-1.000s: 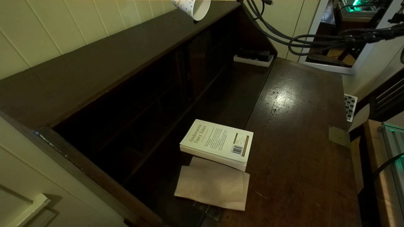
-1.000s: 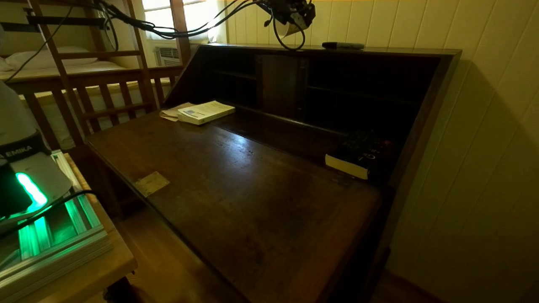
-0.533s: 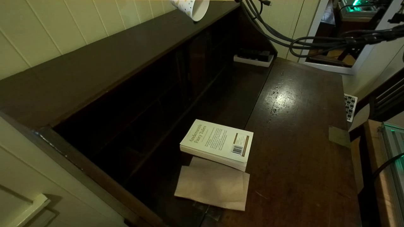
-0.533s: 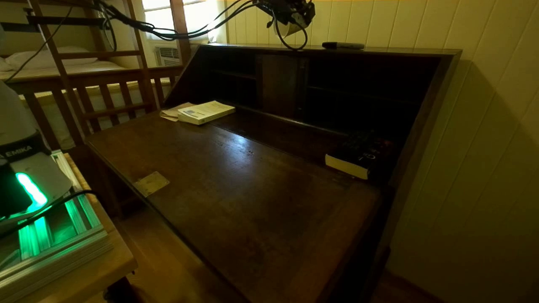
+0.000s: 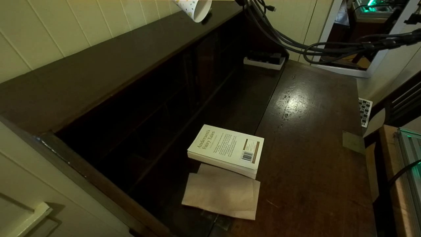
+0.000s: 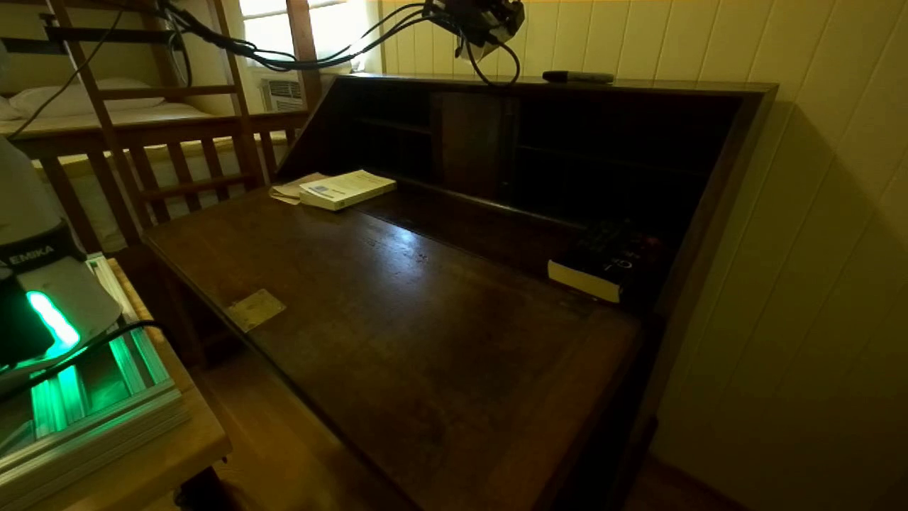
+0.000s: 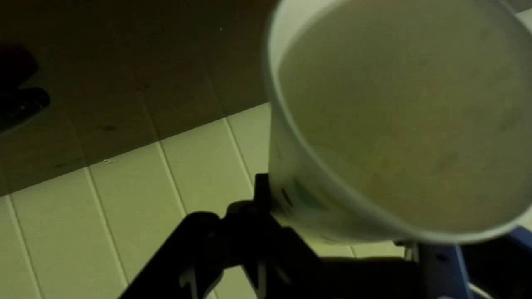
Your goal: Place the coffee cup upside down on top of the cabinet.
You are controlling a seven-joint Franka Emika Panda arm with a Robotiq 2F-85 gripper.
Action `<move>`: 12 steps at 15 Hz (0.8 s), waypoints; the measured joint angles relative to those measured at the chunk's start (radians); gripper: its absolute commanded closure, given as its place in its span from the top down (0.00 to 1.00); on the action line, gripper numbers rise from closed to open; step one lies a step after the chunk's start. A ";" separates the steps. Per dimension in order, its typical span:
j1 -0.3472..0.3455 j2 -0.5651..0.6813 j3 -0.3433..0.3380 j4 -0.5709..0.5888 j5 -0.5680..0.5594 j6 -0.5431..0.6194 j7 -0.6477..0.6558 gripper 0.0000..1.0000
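Note:
The coffee cup point(image 5: 194, 9) is white with small coloured marks. In an exterior view it is at the top edge, tilted, mouth facing down and to the right, above the cabinet top point(image 5: 115, 52); its base is cut off. It fills the upper right of the wrist view point(image 7: 399, 124), where I look into its mouth. My gripper point(image 7: 351, 224) is shut on the cup's side; the left finger touches it and the other is partly hidden behind it. In an exterior view my gripper point(image 6: 489, 28) hangs over the dark brown cabinet point(image 6: 472, 142), the cup mostly hidden by gripper and cables.
A dark marker-like object point(image 6: 578, 77) lies on the cabinet top. A white book point(image 5: 227, 148) and brown paper point(image 5: 220, 194) lie on the tabletop point(image 5: 309, 158). A black book point(image 6: 603, 266) lies at the far end. Cables point(image 5: 279, 39) hang from the arm. A panelled wall point(image 5: 82, 19) backs the cabinet.
The held cup has moved slightly left in an exterior view, and its mouth shows narrower. The gripper has tilted and shifted slightly left in an exterior view; the cables moved with it.

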 measured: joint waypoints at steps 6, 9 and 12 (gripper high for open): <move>-0.006 0.006 0.009 0.001 0.225 -0.031 -0.291 0.38; -0.014 0.014 0.008 0.005 0.355 -0.071 -0.446 0.38; -0.024 0.027 0.007 0.009 0.469 -0.117 -0.581 0.38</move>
